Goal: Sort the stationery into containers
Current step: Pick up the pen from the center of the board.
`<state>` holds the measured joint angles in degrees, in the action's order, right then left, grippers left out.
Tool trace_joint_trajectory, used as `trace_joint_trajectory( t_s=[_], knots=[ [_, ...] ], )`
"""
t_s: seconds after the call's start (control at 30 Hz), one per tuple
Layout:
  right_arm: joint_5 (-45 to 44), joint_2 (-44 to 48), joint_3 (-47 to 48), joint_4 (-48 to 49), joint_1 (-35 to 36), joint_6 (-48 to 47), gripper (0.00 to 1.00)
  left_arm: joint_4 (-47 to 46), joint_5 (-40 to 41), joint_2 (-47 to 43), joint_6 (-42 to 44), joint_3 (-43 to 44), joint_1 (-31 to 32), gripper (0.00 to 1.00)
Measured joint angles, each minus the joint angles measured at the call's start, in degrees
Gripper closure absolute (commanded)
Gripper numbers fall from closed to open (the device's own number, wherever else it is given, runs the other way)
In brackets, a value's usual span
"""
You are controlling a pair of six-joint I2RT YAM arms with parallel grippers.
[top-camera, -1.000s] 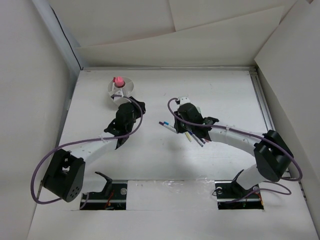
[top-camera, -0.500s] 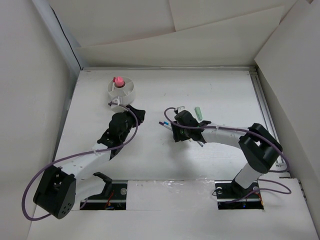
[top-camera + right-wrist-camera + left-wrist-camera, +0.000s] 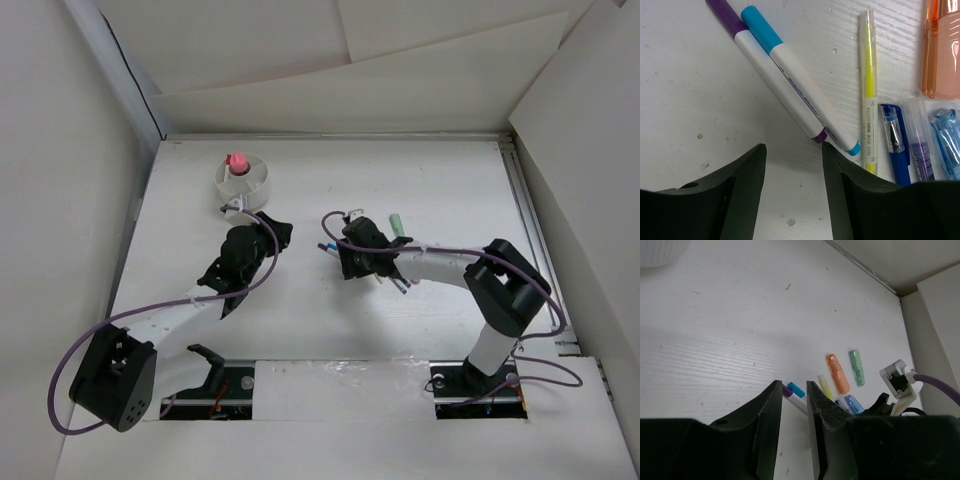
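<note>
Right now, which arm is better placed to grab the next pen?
Right: the right gripper, open, sits over the purple marker and blue marker, their ends at and just beyond its right finger's tip; the left gripper is farther from them.

Robot test cell, lab-type setup.
- White wood-grain counter [image 3: 300, 320] boxed in by plain white boards [image 3: 400, 100] at 9, 12 and 3 o'clock; boards lean, seams visible.
- Two black-and-white arms mounted at 6 o'clock edge: left arm [image 3: 170, 315], right arm [image 3: 445, 265].
- Purple cable [image 3: 70, 350] loops loose off each arm.
- Cut-outs at base mounts [image 3: 215, 395] expose wiring.
- Props on counter staged as trial set: white cup [image 3: 245, 190] at 11 o'clock, pens [image 3: 790, 75] near centre.
- Cameras on wrists, one overhead.
</note>
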<state>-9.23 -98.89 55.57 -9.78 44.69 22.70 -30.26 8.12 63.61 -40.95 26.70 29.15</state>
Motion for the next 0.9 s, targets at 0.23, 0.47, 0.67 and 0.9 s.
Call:
trace_joint_trajectory(
  t_s=[0.23, 0.47, 0.67, 0.9],
  knots=[
    [-1.9, -1.1, 1.0, 0.4, 0.0, 0.0, 0.38, 0.0, 0.1, 0.1, 0.6, 0.0, 0.0, 0.77],
    [-2.4, -3.3, 3.1, 1.5, 0.0, -0.3, 0.52, 0.2, 0.1, 0.1, 1.3, 0.0, 0.0, 0.77],
    [-0.5, -3.6, 3.1, 2.7, -0.1, -0.3, 0.68, 1.7, -0.4, 0.1, 1.5, 0.0, -1.4, 0.75],
    [1.7, -2.8, 1.9, 3.4, -0.1, -0.6, 0.65, 3.8, -1.7, 0.6, 1.7, 0.1, -2.3, 0.64]
  ],
)
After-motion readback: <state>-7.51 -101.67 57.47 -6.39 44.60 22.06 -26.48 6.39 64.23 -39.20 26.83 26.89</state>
